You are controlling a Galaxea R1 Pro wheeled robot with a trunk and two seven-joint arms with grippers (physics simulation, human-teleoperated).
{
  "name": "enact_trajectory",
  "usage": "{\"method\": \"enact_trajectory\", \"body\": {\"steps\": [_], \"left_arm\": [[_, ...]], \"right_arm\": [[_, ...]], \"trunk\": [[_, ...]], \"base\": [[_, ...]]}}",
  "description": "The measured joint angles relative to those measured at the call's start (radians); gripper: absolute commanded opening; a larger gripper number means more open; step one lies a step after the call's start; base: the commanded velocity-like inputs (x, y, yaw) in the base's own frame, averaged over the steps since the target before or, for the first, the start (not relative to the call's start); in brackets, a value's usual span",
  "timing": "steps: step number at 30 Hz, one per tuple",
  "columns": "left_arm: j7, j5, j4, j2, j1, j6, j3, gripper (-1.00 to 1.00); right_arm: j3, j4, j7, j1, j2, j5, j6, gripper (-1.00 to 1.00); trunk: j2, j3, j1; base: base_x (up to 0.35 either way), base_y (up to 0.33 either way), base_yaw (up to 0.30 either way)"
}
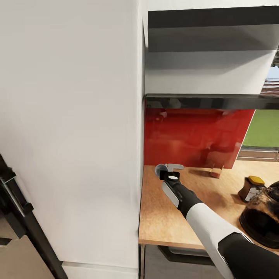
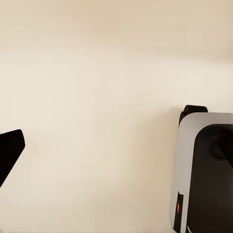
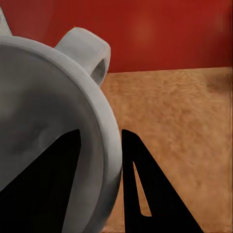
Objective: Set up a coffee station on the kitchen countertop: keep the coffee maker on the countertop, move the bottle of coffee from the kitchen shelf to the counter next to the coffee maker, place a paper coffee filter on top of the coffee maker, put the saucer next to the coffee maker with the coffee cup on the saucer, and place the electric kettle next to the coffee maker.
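Observation:
My right gripper [image 1: 167, 169] is out over the back left corner of the wooden countertop [image 1: 162, 217], shut on a grey coffee cup [image 1: 160, 169]. In the right wrist view the cup [image 3: 53, 126] is close up, handle [image 3: 87, 51] upward; one finger sits inside its rim and the other finger [image 3: 145, 184] outside it. The dark glass coffee maker [image 1: 261, 219] stands at the counter's right edge. The bottle of coffee [image 1: 251, 188], brown with a yellow lid, is just behind it. My left gripper's black fingertip [image 2: 9, 150] shows against a plain beige surface, with nothing between the fingers.
A tall white cabinet side [image 1: 69, 135] walls off the counter's left end. A red backsplash [image 1: 193, 135] runs behind, with grey shelves [image 1: 209, 100] above. A small brown object [image 1: 216, 172] sits by the backsplash. A dark appliance edge [image 1: 23, 217] is at lower left.

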State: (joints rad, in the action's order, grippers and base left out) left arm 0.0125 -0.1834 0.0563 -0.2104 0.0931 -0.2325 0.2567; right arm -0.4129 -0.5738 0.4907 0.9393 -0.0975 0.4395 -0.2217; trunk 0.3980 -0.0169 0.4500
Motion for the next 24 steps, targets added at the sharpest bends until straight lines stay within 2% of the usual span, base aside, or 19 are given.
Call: {"method": "enact_trajectory", "body": {"steps": [11, 20, 24], "left_arm": [[0.000, 0.000, 0.000, 0.000, 0.000, 0.000, 0.000, 1.00], [0.000, 0.001, 0.000, 0.002, 0.001, 0.000, 0.000, 1.00], [-0.001, 0.002, 0.001, 0.002, 0.001, 0.000, 0.003, 1.00]], "right_arm": [[-0.002, 0.000, 0.000, 0.000, -0.001, 0.001, 0.001, -1.00], [-0.002, -0.001, 0.000, 0.000, -0.002, 0.002, 0.001, -1.00], [0.000, -0.002, 0.000, 0.000, -0.003, 0.001, 0.000, -1.00]], "trunk": [[0.000, 0.000, 0.000], [0.000, 0.000, 0.000], [0.000, 0.000, 0.000]], "base": [[-0.336, -0.076, 0.000], [-0.320, -0.145, 0.000], [-0.317, 0.042, 0.000]]}}
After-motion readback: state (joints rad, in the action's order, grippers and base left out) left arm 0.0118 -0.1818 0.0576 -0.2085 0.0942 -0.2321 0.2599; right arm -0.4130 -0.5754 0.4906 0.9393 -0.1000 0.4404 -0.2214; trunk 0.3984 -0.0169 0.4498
